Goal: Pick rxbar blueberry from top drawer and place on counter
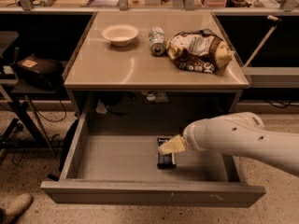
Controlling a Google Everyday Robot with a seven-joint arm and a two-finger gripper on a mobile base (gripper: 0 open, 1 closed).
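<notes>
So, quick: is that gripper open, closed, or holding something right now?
Gripper: cannot be told. It is inside the top drawer, right by the rxbar blueberry, overlapping its far end in this view.

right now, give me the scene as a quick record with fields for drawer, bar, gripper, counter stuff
top drawer: pulled open below the counter
rxbar blueberry: lying flat on the drawer floor, right of centre
gripper: down in the drawer, over the bar's far end; contact cannot be told
counter: holds a bowl, a can on its side, a chip bag
task status: bar not yet on the counter
</notes>
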